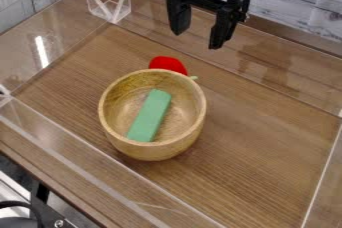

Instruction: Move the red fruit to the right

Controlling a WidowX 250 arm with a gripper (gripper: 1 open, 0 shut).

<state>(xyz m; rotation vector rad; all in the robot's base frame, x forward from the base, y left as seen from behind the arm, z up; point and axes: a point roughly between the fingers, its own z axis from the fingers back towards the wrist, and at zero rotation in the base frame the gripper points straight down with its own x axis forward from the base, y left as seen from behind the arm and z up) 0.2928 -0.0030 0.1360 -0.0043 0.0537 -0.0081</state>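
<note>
Jaws (pixel 205 22) spread wide and empty, pointing down, hanging above the worktop (pixel 267 112). Below and left of the jaws: red fruit (pixel 167 65), tucked tight against the far rim of the wooden bowl (pixel 154 115), partly hidden behind it. Green block (pixel 150 116) lying inside the bowl. Likely risks: striking the rim on descent, nudging the bowl, or squeezing the round fruit out sideways.

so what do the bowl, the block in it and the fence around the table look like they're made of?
Bowl: looks like wood, pale tan, matte, faint grain. Green block: flat uniform colour, probably painted wood or plastic; can't tell which. Fence: clear glossy sheet, likely acrylic, with the table showing through and bright edge glare.
</note>
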